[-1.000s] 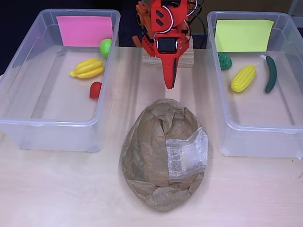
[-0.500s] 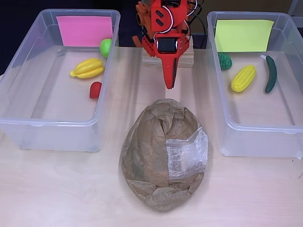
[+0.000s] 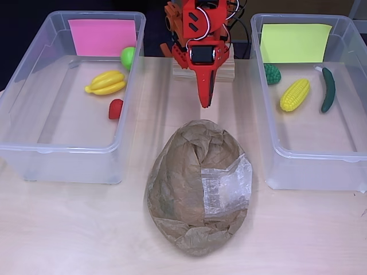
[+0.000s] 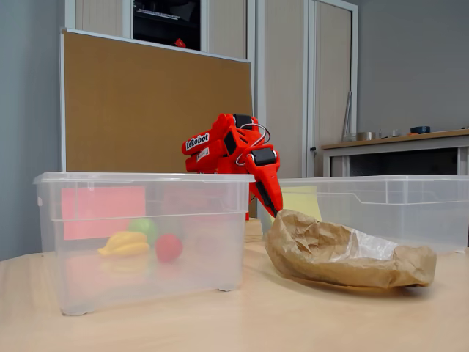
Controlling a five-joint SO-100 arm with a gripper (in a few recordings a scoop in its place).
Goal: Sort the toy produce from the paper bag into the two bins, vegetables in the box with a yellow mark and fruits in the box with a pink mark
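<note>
Just below the gripper [image 3: 205,103] tip in overhead view lies the crumpled paper bag [image 3: 198,192]; fingers pressed together, holding nothing.

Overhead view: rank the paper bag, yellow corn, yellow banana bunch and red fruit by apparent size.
1. Crumpled brown paper bag, by far the largest.
2. Yellow toy corn cob and yellow toy banana bunch: look alike, unranked.
3. Small red toy fruit, the smallest.

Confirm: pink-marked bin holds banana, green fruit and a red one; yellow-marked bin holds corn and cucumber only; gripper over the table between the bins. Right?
Not quite. In the overhead view the yellow-marked bin holds three items: corn, cucumber and a dark green bumpy vegetable. The rest stands: three fruits in the pink-marked bin, gripper between the bins.
</note>
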